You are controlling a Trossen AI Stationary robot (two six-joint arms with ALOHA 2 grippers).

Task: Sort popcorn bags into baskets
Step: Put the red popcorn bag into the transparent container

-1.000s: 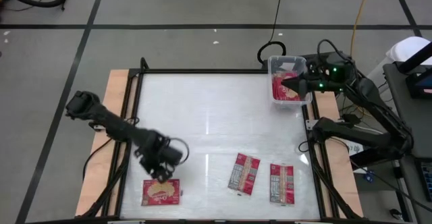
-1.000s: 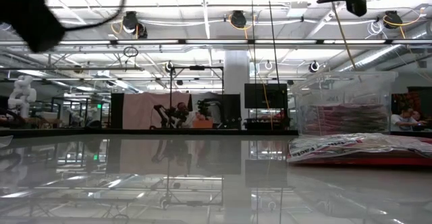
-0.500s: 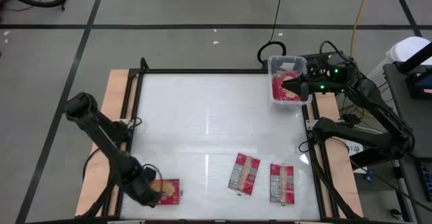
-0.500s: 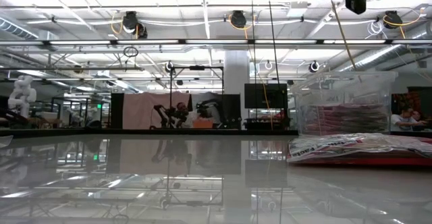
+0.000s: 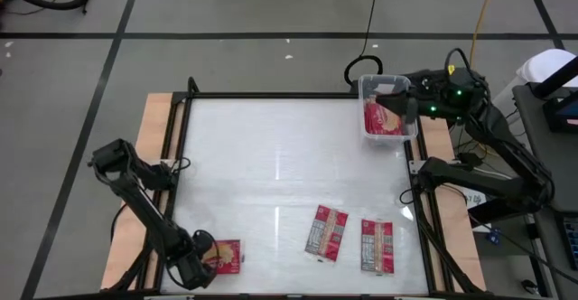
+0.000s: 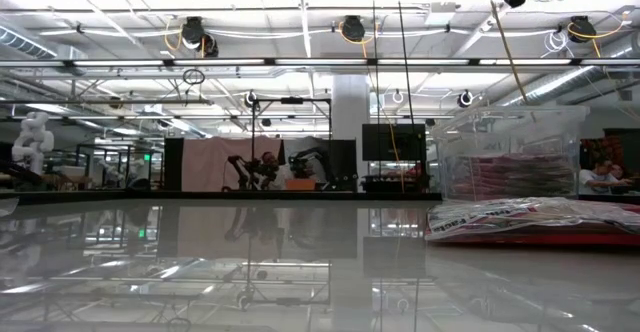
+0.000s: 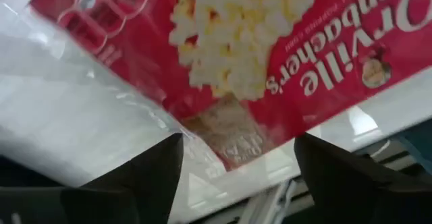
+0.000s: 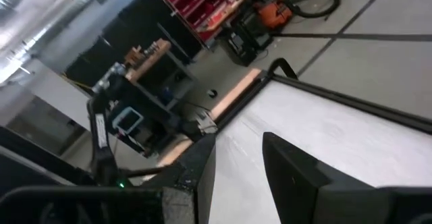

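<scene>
**Left claw at near-left bag, right claw above basket**

Landmark: the clear basket [image 5: 386, 108] at the surface's [image 5: 271, 155] far right corner.

- Left claw [image 5: 200, 266]: diagonally opposite the basket, low at the near-left corner. Wrist view: fingers [image 7: 142, 177] spread wide, straddling the edge of a popcorn-face bag [image 7: 270, 55]. Not clamped on it as far as I can see.
- That bag [image 5: 222, 256] lies flat on the surface, just beside the claw, on its basket side.
- Two more bags with the printed panel up: one [image 5: 326, 231] near the front edge, left of the basket's line; the other [image 5: 377, 244] just beside it, roughly straight in front of the basket.
- Basket holds red bags [image 5: 382, 117]; the low view shows them stacked inside [image 6: 505, 177], with another bag [image 6: 530, 222] flat on the surface in front of it.
- Right claw [image 5: 405, 107]: over the basket's right rim, raised. Wrist view shows a narrow gap between its fingers [image 8: 297, 177], nothing held.
</scene>
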